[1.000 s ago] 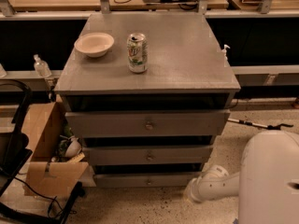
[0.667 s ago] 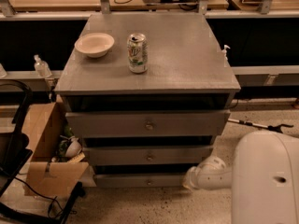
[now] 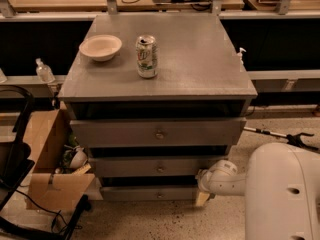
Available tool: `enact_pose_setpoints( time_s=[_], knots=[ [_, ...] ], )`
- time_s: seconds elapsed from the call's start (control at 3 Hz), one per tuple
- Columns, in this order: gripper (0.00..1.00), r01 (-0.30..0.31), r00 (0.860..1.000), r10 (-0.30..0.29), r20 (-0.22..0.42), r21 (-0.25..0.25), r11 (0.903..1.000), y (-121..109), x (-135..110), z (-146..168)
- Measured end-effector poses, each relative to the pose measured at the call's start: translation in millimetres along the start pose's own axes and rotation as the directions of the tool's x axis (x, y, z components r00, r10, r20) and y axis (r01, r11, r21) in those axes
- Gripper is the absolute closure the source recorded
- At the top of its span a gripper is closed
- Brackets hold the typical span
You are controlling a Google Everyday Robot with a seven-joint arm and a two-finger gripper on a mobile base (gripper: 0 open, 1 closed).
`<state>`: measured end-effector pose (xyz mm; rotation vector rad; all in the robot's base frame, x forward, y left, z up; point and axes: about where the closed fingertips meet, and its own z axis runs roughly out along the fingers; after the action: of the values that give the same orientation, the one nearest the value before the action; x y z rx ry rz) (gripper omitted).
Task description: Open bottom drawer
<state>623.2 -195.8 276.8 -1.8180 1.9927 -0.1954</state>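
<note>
By bottom drawer [image 3: 150, 194], perhaps touching: gripper [image 3: 202, 180]

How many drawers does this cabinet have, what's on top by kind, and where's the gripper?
Drawers: 3 (top drawer, middle drawer, bottom drawer)
Bowls: 1 (bowl)
Cans: 1 (can)
Total: 5
The gripper is low, by the right end of the bottom drawer front.
</note>
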Motion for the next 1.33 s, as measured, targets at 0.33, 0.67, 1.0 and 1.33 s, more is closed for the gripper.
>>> enact_pose_setpoints(
  time_s=[0.33,0.67,1.0,1.33],
  knots=[
    [0.25,0.0,1.0,0.0,0.0,0.0,1.0,4.9,1.4,-2.0],
    [0.49,0.0,1.0,0.0,0.0,0.0,1.0,5.1,1.5,-2.1],
    [0.72,-0.005,1.0,0.006,0.021,-0.071,0.9975,43.3,-9.8,13.3],
    [0.94,-0.006,0.999,0.012,0.049,-0.129,0.9916,78.3,-23.2,29.0]
  ],
)
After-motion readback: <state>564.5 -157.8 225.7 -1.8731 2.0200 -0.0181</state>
